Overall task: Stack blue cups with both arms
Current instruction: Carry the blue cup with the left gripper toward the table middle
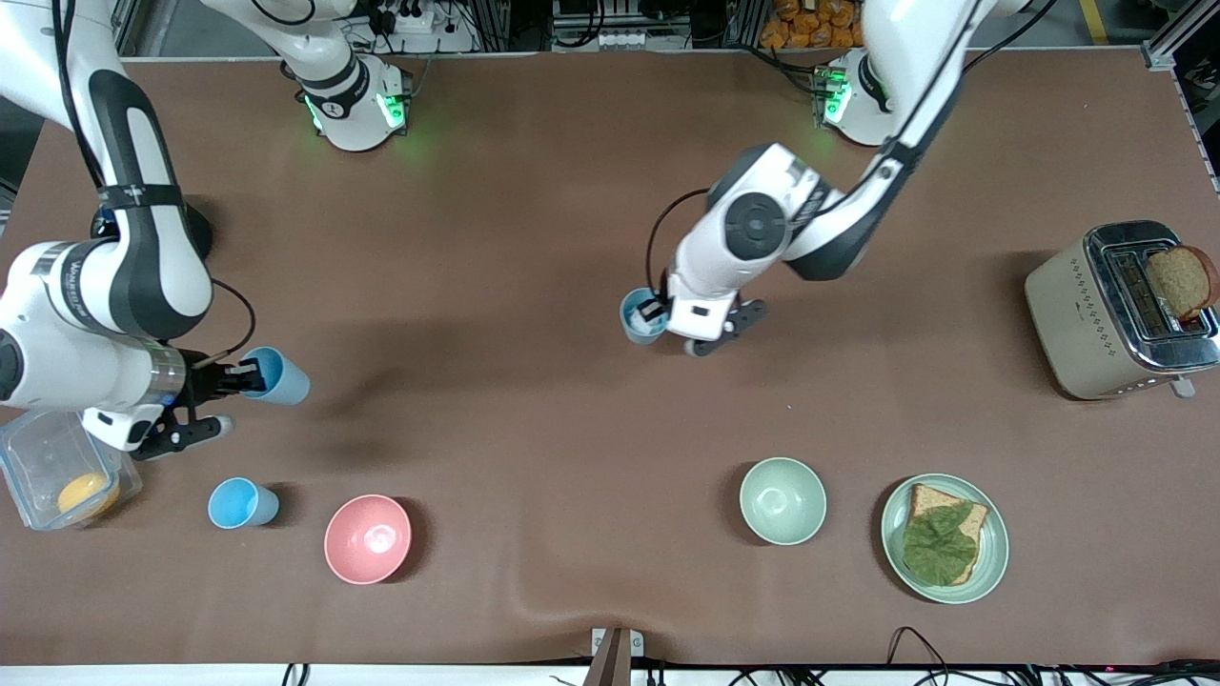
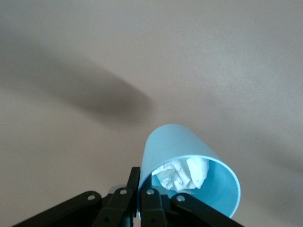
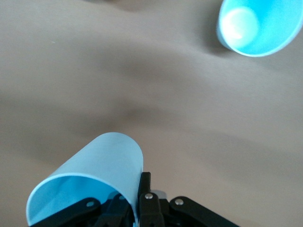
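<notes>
My right gripper (image 1: 246, 377) is shut on the rim of a bright sky-blue cup (image 1: 278, 375), which it holds tilted on its side above the table at the right arm's end. The right wrist view shows its jaws (image 3: 140, 191) clamped on that cup's wall (image 3: 94, 177). A second sky-blue cup (image 1: 242, 503) stands upright on the table nearer the front camera, and also shows in the right wrist view (image 3: 259, 24). My left gripper (image 1: 656, 312) is shut on the rim of a paler grey-blue cup (image 1: 640, 315) with white bits inside (image 2: 182, 174), above the table's middle.
A pink bowl (image 1: 368, 538) sits beside the standing cup. A pale green bowl (image 1: 782, 500) and a plate with bread and a leaf (image 1: 944, 538) lie toward the left arm's end. A toaster (image 1: 1115, 310) stands at that end. A clear container (image 1: 57, 472) sits under my right arm.
</notes>
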You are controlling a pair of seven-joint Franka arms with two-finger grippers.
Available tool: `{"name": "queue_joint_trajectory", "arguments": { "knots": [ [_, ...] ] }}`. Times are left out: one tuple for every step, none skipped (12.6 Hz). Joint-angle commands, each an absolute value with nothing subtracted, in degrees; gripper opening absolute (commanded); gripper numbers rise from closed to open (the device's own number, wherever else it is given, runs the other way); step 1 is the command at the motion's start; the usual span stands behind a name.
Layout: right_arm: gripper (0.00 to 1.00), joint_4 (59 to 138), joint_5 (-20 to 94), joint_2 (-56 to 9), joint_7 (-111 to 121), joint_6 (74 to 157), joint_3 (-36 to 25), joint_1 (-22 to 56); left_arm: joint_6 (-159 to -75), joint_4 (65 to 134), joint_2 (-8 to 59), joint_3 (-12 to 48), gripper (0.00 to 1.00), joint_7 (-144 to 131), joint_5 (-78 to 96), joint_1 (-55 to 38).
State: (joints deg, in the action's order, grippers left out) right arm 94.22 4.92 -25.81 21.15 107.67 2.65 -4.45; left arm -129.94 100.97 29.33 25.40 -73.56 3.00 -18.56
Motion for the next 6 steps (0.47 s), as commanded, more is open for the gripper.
{"name": "queue_joint_trajectory", "arguments": {
  "knots": [
    [0.0,93.0,6.1,-24.1,20.7,103.8,2.6,-2.6,-133.5,97.7,34.4,25.0,0.0,-80.0,-1.3,-21.4],
    [0.0,92.4,6.2,-23.9,19.6,102.4,2.6,-1.8,-134.8,96.7,36.0,24.9,0.0,-80.3,-1.4,-22.6],
    [0.0,91.8,6.1,-23.4,18.4,101.1,2.6,-1.0,-136.4,96.0,37.7,24.8,0.0,-80.4,-2.1,-23.9],
    [0.0,91.7,6.2,-23.0,17.0,100.6,2.6,-0.3,-138.0,95.7,39.0,24.4,0.0,-80.4,-3.0,-24.4],
    [0.0,91.7,6.2,-22.6,16.0,100.1,2.7,0.3,-139.3,95.7,39.8,24.3,0.04,-80.4,-3.2,-25.0],
    [0.0,91.7,6.2,-22.2,15.1,99.7,2.7,0.8,-140.2,95.7,40.7,24.3,0.37,-80.4,-3.3,-25.0]
  ]
}}
